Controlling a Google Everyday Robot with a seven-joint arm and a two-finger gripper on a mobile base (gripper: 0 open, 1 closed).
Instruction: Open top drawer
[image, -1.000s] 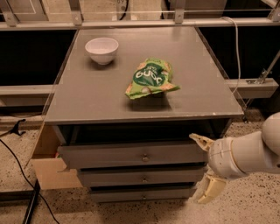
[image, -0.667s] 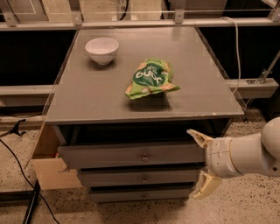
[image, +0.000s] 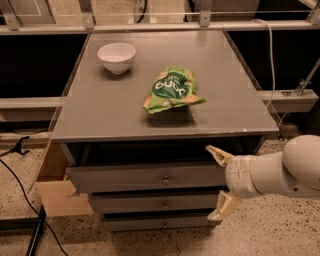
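The top drawer (image: 145, 177) is the widest grey front under the cabinet top (image: 100, 120), with a small round metal knob (image: 166, 180) at its centre. It stands out a little further than the two narrower drawer fronts (image: 155, 202) below, and a dark gap shows above it. My gripper (image: 219, 182) is at the drawer's right end, to the right of the knob. It is open, with one cream fingertip (image: 216, 153) above the drawer front and the other below it. It holds nothing.
A white bowl (image: 116, 56) and a green snack bag (image: 172, 90) lie on the cabinet top. A cardboard box (image: 55, 187) stands against the cabinet's left side. Black cables (image: 20, 190) run over the floor at left. A white cable (image: 270, 60) hangs at right.
My gripper has moved a little left, closer along the top drawer's front. The drawers, bowl and bag have not moved.
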